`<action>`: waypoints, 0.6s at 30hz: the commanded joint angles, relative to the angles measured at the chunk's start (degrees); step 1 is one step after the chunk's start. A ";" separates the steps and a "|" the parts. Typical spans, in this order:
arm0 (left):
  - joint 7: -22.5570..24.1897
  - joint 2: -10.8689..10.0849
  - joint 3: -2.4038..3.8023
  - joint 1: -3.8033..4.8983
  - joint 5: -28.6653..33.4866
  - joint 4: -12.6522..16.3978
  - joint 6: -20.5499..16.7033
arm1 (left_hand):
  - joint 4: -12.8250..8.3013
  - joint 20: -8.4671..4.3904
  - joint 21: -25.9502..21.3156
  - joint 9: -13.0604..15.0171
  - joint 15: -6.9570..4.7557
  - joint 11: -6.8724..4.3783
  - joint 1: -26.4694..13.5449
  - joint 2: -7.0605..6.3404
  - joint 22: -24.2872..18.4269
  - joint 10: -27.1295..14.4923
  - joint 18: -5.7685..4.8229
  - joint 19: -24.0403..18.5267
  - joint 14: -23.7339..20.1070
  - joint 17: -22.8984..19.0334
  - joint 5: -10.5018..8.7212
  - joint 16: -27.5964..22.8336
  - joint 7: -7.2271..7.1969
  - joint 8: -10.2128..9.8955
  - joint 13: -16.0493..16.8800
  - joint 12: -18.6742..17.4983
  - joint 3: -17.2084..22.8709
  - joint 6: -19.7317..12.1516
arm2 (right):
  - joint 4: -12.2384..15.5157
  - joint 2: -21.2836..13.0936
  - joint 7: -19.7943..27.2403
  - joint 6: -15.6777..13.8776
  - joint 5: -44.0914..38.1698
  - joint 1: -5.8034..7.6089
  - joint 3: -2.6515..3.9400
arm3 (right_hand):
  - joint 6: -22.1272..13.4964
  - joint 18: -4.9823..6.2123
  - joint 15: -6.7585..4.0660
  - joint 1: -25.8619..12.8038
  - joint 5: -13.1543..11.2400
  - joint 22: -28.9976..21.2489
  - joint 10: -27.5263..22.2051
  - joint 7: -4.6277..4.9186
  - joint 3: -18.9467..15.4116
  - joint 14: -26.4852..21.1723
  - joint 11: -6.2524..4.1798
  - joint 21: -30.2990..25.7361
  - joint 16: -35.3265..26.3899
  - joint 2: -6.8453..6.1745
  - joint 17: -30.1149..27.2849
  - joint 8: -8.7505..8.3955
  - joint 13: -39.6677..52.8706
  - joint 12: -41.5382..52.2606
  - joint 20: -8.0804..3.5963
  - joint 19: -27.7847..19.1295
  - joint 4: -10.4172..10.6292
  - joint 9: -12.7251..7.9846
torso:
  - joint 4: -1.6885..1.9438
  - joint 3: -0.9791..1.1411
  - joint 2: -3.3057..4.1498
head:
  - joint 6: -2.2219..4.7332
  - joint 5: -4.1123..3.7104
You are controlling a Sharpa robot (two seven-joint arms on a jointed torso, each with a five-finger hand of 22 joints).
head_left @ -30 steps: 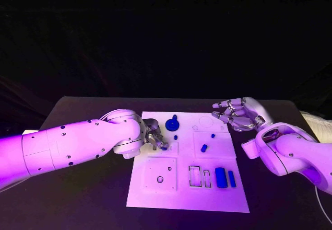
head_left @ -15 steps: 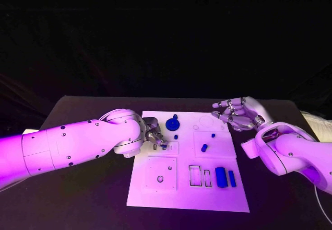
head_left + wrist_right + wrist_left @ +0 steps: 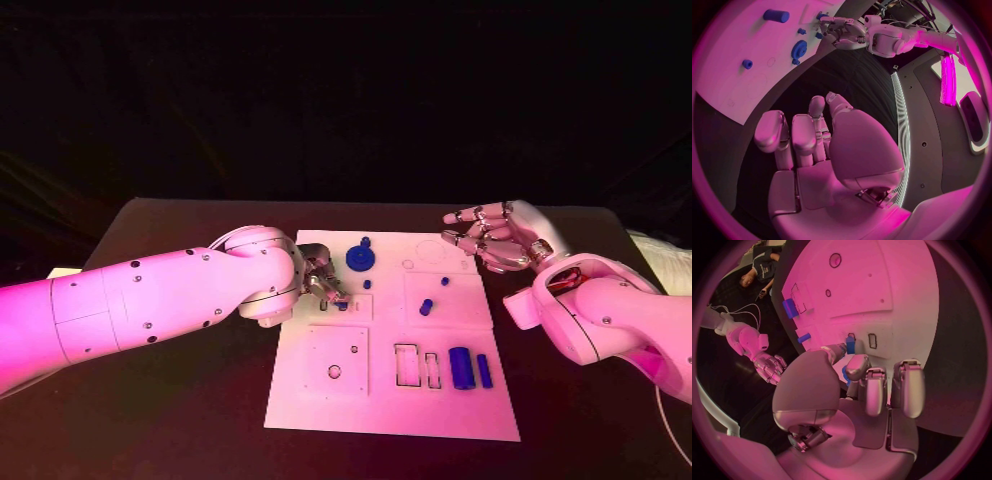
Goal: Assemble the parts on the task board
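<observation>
Head view: white task board (image 3: 378, 398), blue parts (image 3: 460, 368)

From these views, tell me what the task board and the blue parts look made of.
Task board: seemingly rigid white plastic, matte, with crisp cut recesses. Blue parts, such as the round one: probably moulded or printed plastic, uniform opaque colour and no metallic glint. Neither is certain.
</observation>
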 commanded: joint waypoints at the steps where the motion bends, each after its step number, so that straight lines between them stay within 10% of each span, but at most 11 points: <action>1: -1.18 0.05 -0.07 -0.14 -0.29 -0.12 2.17 | -9.17 -0.09 0.08 0.17 0.02 0.14 -0.04 0.51 8.25 0.19 -0.51 1.86 5.92 15.09 0.12 0.18 -0.33 0.44 0.00 -0.17 9.62 0.26 | 0.00 0.06 0.40 0.84 0.32 -0.04 0.00 | -0.32 1.05 -0.38 0.45 0.16 -0.07 -0.37 0.24 0.01 0.13 0.00 -0.21 -0.21 0.20 -0.04 0.36 -0.05 -0.31 -0.15 -0.35 0.47 0.05 | 0.05 0.01 -0.01 | -0.08 -0.03; 18: -1.33 -0.01 -0.07 -0.15 0.44 -0.07 3.74 | -9.25 -0.14 0.04 0.85 -0.07 -0.02 -1.49 0.18 8.26 0.35 -0.50 1.86 5.92 15.09 0.66 0.18 -0.57 1.19 -0.06 -0.12 10.44 0.47 | -0.48 0.20 0.34 1.07 0.48 -0.04 0.00 | -0.31 1.04 -0.37 0.30 0.20 -0.09 -0.35 0.25 -0.03 0.15 0.03 -0.25 -0.23 0.28 0.00 0.38 -0.12 -0.27 -0.14 -0.35 0.65 0.06 | 0.06 0.02 -0.04 | -0.34 0.05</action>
